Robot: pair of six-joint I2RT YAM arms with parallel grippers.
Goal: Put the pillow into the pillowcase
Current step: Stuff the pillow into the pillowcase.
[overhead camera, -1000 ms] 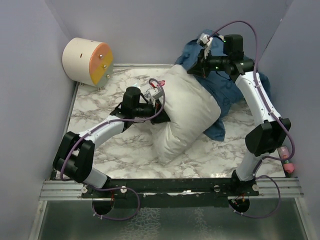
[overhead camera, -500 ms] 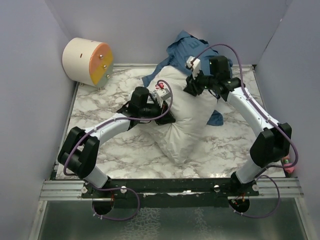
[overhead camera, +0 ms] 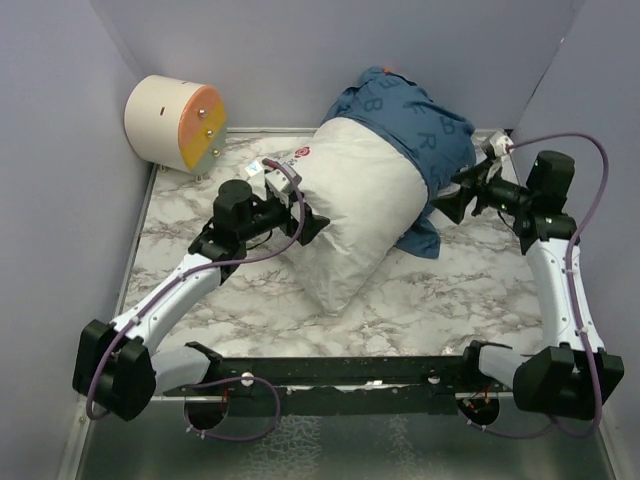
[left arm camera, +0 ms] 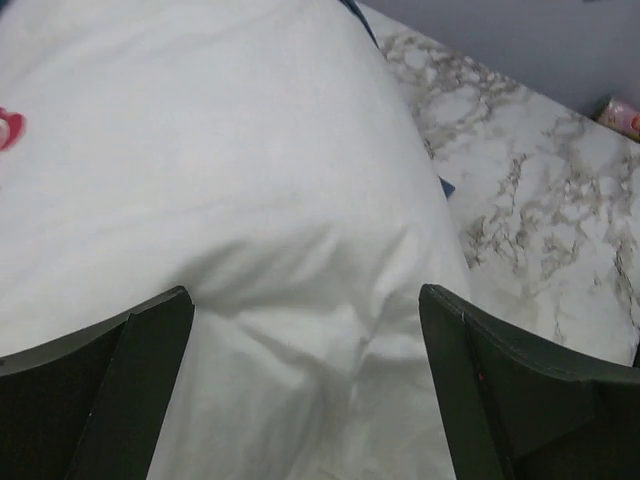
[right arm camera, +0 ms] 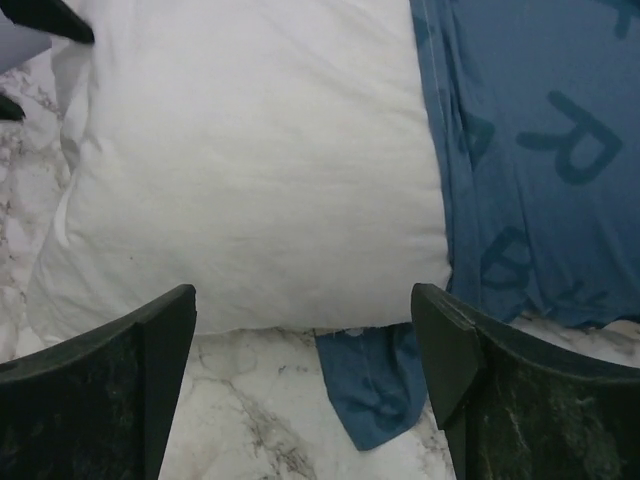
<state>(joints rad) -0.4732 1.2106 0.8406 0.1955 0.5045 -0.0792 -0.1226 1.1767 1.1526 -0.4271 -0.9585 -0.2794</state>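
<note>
Top external view shows one pillow (overhead camera: 355, 215) lying at a slant across the middle of the marble table (overhead camera: 470, 300), its far end tucked into one blue pillowcase (overhead camera: 415, 125) that bunches against the back wall; the nearer, larger part of the pillow is bare white. A small red printed label (overhead camera: 301, 157) sits near the pillow's far left edge. One loose flap of the pillowcase pokes out beneath the pillow's right side onto the table. One cream cylinder (overhead camera: 172, 122) with an orange face stands in the far left corner, well apart from the rest. Two arms are at work. The left gripper (overhead camera: 310, 222) sits at the pillow's left edge; from the left wrist its jaws are spread wide, with the pillow (left arm camera: 250, 200) bulging between them and nothing pinched. The right gripper (overhead camera: 450, 200) hovers just beside the pillowcase on the right; from the right wrist its jaws are likewise released and wide, framing the pillow (right arm camera: 250, 170) and the lettered pillowcase (right arm camera: 545, 150) side by side.
</note>
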